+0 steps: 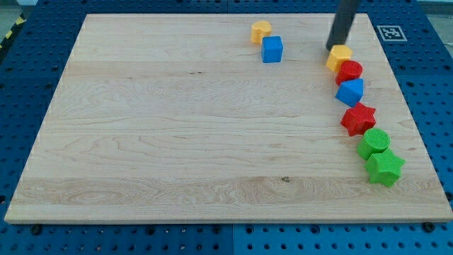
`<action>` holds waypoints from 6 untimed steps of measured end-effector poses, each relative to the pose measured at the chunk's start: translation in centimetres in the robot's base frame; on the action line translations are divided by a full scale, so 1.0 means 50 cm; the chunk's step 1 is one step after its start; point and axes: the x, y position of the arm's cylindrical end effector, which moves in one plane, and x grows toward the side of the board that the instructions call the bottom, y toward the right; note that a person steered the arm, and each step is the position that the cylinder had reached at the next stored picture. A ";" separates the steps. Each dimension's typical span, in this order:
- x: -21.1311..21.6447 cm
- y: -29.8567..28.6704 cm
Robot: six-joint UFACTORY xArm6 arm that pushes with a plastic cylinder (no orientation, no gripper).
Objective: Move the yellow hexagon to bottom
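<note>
green star-shaped block (386,168), nearest the view's bottom, touching a green round ribbed block (374,142). up the view's right edge: red star block (358,118), blue block (350,91), red round block (349,71), yellow hexagon block (339,57) topmost. my tip (332,47), a bare rod with no gripper, touches the hexagon's upper left. near the top: yellow rounded block (260,30), blue cube (272,49). black-and-white square marker (389,32); no legible writing. pale wooden surface (177,127) bare leftward.

The tabletop (177,127) is pale wood with fine grain lines and a smooth, matt face. Around it lies a blue board (28,241) full of little holes. The green star (386,168) and green round block (374,142) look like ridged plastic.
</note>
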 end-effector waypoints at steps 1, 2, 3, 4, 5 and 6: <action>0.010 0.000; -0.016 0.034; -0.013 0.154; 0.033 0.171; 0.053 0.125; 0.071 0.090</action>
